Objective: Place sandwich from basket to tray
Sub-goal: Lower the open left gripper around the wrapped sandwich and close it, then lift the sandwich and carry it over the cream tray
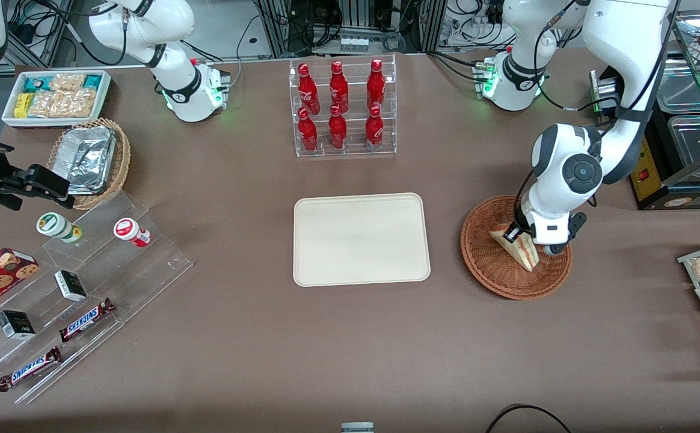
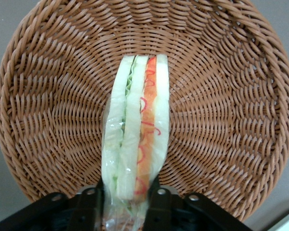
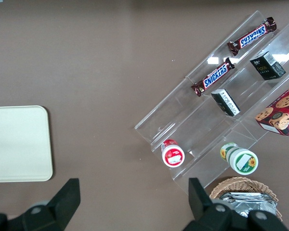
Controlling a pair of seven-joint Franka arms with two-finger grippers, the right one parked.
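Over the basket (image 1: 494, 273), the hand (image 2: 126, 195) is clamped on the sandwich (image 2: 135, 139), seemingly just lifted; tray (image 1: 361, 239) bare.

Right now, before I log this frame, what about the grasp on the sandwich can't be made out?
- Front view: the hand is mostly covered by the arm's wrist, so its contact with the sandwich is partly hidden.
- Left wrist view: the fingertips flank the sandwich, but its wrapped lower end runs off the picture's edge.
- Whether the sandwich touches the basket floor or is lifted: unclear in both.
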